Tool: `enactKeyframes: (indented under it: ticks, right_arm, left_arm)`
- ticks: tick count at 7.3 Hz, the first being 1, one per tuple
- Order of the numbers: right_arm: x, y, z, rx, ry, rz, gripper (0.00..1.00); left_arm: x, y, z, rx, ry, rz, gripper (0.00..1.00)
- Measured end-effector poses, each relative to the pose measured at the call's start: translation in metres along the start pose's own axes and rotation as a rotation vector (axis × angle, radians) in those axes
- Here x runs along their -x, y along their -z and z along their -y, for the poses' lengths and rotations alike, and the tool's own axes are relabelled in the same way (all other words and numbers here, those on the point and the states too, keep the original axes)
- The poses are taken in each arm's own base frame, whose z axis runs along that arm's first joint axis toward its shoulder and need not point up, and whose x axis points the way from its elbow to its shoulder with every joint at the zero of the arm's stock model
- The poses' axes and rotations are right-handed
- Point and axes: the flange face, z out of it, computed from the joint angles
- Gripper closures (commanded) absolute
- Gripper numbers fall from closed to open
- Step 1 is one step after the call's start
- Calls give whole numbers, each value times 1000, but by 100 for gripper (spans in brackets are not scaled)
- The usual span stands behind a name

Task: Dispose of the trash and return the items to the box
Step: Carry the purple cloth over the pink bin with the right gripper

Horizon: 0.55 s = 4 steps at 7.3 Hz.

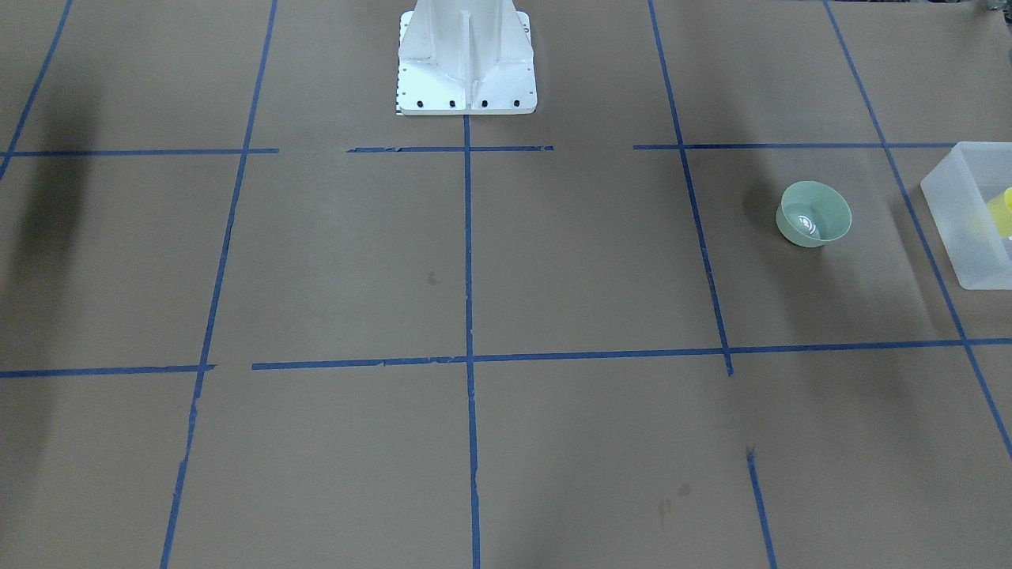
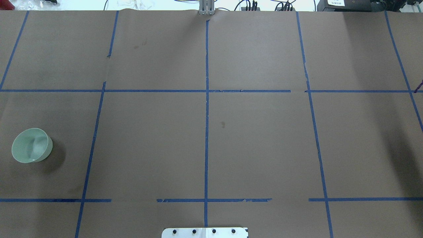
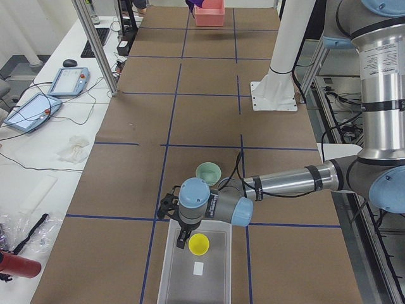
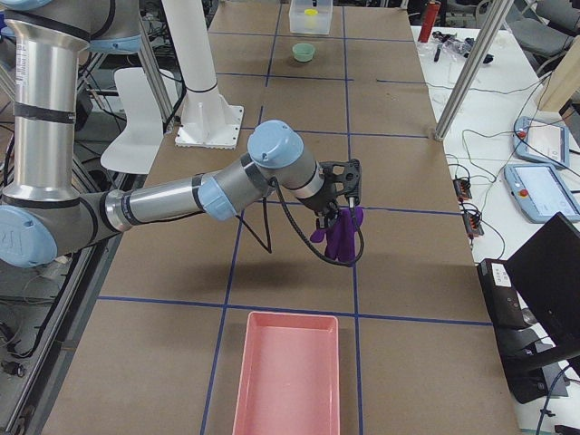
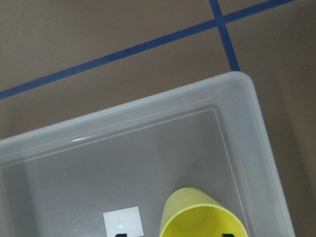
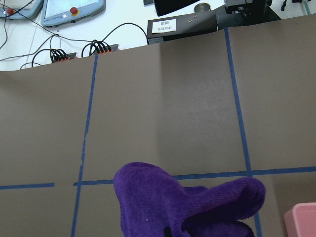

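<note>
Brown-papered table [image 2: 264, 148]: the return step is judged in hand, the yellow cup [image 5: 202, 217] shown within the box [image 5: 148, 106] beneath the left gripper [image 3: 183, 239] (grip cannot be told), a purple cloth [image 6: 187, 207] clamped by the right gripper [image 4: 344, 204], the green bowl [image 1: 814, 213] to be fetched next

The paper [image 1: 585, 261] is matt, the bin [image 5: 148, 163] frosted plastic, the bowl [image 1: 813, 214] glossy, the purple cloth [image 6: 182, 202] fuzzy.

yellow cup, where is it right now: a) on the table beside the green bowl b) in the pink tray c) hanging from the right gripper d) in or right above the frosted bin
D: the left wrist view shows the yellow cup over the frosted bin floor, inside its walls; the right gripper carries a purple cloth.
</note>
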Motion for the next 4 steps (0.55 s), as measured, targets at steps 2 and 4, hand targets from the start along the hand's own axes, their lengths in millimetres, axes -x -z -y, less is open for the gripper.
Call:
enactKeyframes:
  ticks: [2,4]
  right_arm:
    - [-42,15,-5,49,92,-87,100]
    - [-73,23,-12,121,160,-168,100]
  left_arm:
    - [-31,39,40,-73,39,3,0]
    - [-62,59,57,-120,104,-10,0]
